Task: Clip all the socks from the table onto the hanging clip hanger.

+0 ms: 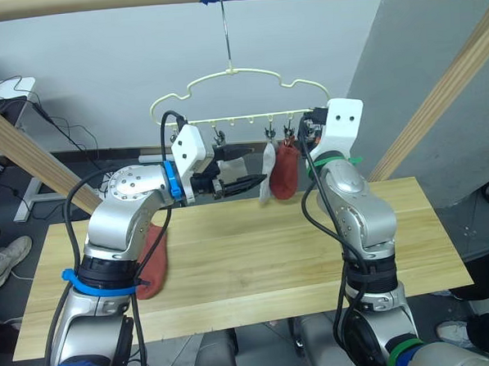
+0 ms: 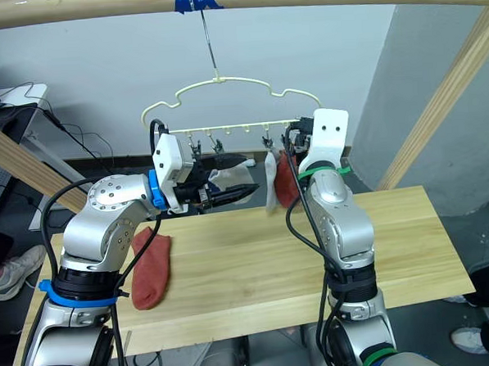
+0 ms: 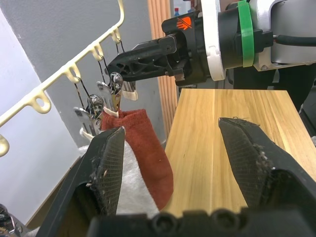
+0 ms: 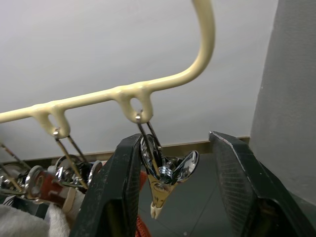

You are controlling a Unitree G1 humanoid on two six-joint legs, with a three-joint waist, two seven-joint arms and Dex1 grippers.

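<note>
socks: a rust-red sock (image 1: 284, 169) and two light grey socks (image 1: 266, 175) hang clipped on the clip hanger (image 1: 238, 93); another rust-red one (image 2: 151, 266) lies on the table (image 1: 256, 256). left gripper (image 3: 173, 148) gapes empty; right gripper (image 4: 173, 168) open, straddling an end clip (image 4: 165, 173).

Three socks (image 1: 281, 169) on the clip hanger (image 1: 238, 97), another sock (image 2: 151, 266) left on the table (image 2: 257, 264).
</note>
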